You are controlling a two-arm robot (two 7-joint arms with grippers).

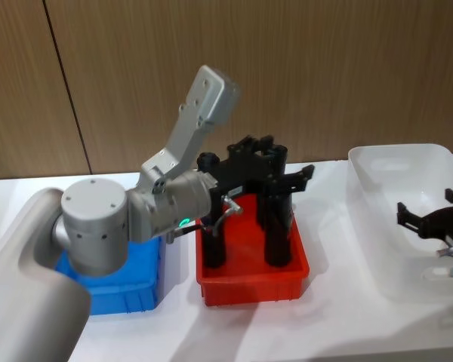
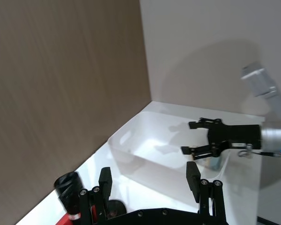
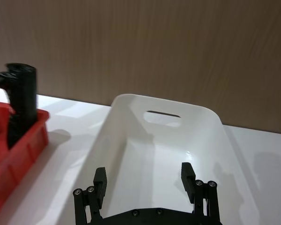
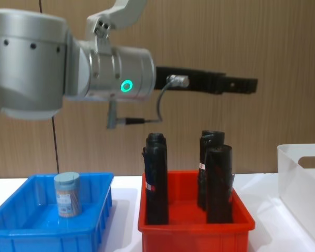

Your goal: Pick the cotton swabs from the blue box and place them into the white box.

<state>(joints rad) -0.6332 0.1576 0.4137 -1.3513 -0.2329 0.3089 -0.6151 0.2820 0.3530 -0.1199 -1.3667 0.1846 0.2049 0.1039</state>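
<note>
Presently, left claw [image 2: 149,177] wide above red bin [image 1: 253,285], right claw [image 3: 144,174] wide over white box [image 3: 131,99], both empty.

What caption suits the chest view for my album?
Left hand hovers above red bin of black rolls; one jar of cotton swabs stands in the blue box.

A wall of brown wooden panels [image 1: 325,68] stands behind the work place, and its grain runs upright. A thin dark seam [image 1: 65,83] divides two panels. Below the wall lies a white table [image 1: 287,332], smooth and a little shiny. In the left wrist view, a plain pale wall [image 2: 215,47] meets the wooden one at a corner and carries soft shadows.
</note>
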